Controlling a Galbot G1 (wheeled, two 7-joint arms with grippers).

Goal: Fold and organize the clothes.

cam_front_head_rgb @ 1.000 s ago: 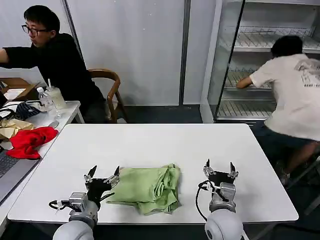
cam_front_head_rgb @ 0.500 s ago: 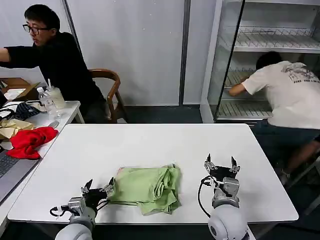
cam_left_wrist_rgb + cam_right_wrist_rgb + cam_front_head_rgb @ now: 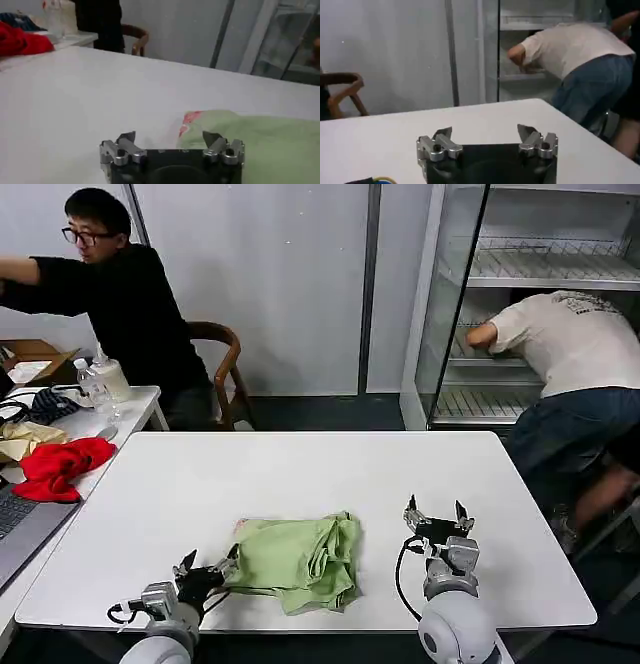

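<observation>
Seemingly released, both end effectors, left (image 3: pixel 208 569) and right (image 3: pixel 436 515), flank the shirt (image 3: pixel 296 560).

Head camera overlooks the table (image 3: pixel 300 474); wrist cameras skim it, seemingly low.

Left gripper (image 3: pixel 209 566) low at near table edge, fingers spread, tips pointing forward and to the right. Right gripper (image 3: pixel 434 515) on the right side, fingers (image 3: pixel 526 133) spread wide, pointing away from robot, nothing between them.
</observation>
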